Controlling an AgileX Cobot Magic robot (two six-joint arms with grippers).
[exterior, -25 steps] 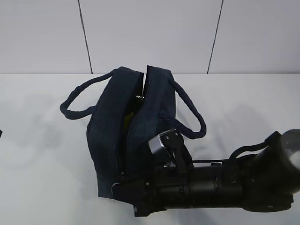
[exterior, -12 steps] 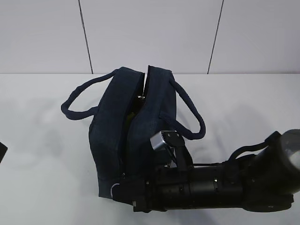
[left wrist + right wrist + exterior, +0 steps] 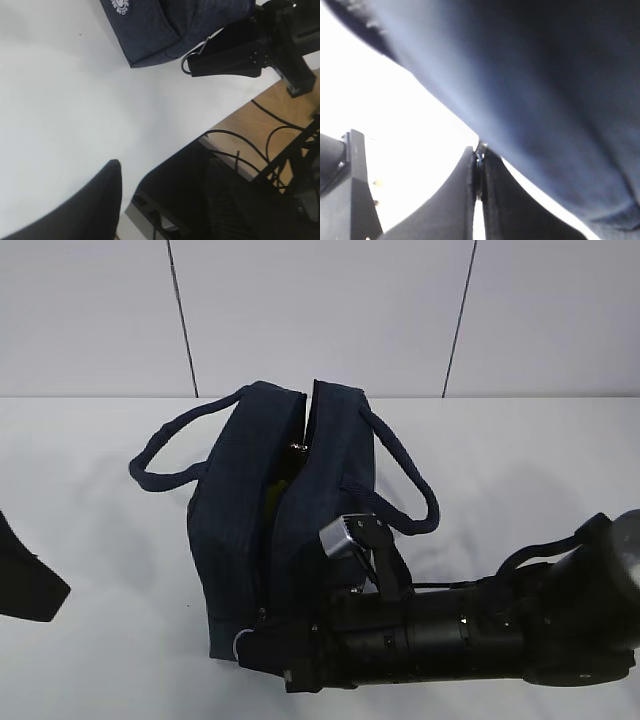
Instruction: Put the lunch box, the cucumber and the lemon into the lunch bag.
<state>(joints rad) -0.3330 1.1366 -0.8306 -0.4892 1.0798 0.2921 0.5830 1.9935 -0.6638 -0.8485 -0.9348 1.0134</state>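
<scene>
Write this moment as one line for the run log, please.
stage: zipper | lunch bag: on table, top partly open | right gripper: shut on ring pull | left gripper: away from bag, holds nothing

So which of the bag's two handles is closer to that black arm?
The right-hand handle: its loop hangs just above the black arm, while the other handle sticks out on the bag's far side.

Navy lunch bag [image 3: 235, 530] stands upright, zipper partly open.
</scene>
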